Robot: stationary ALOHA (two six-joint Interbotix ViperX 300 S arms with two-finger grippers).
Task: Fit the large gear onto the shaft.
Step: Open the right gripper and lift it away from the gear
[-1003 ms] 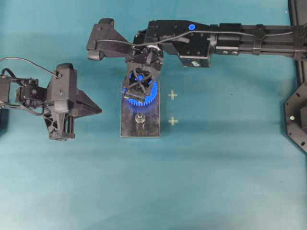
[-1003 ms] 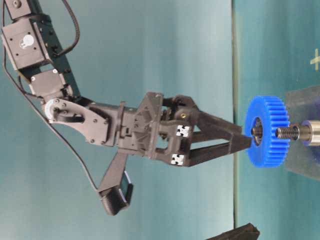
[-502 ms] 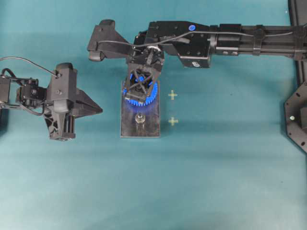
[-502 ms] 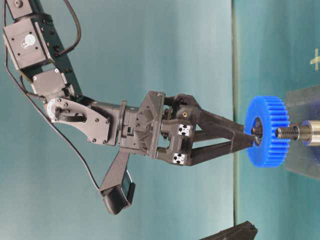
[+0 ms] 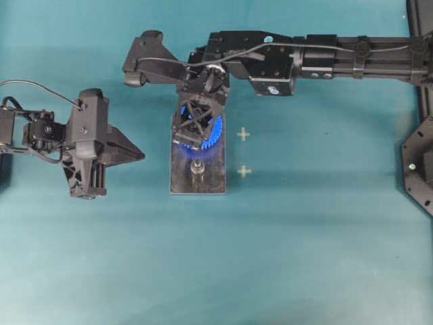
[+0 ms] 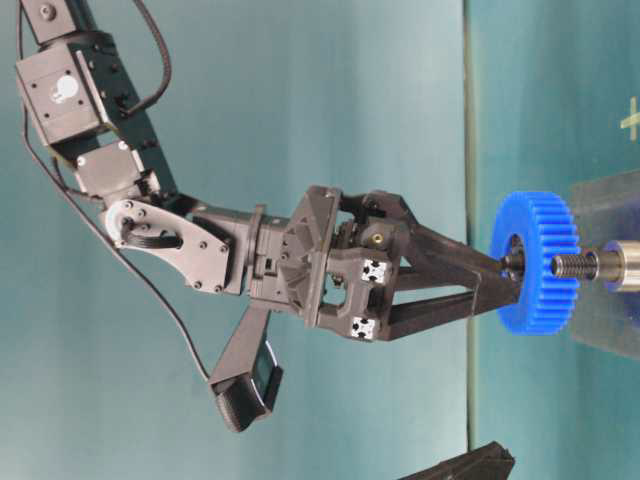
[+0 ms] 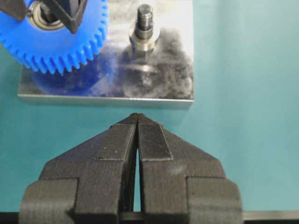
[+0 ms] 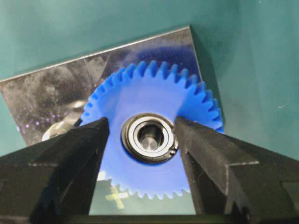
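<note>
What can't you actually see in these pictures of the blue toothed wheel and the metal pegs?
- Peg under the bright blue plastic toothed wheel: covered by the wheel and right gripper in the overhead view; how far it is seated is unclear.
- Second silver metal peg: mostly behind a finger in the right wrist view.
- Dark grey rectangular metal plate: cut by the table-level edge.

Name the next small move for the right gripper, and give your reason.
Probably press the large gear further down the shaft, jaws unchanged. The right gripper's open fingers stand either side of its metal hub, the shaft tip shows inside the bore, and the gear seems to hang above the plate.
</note>
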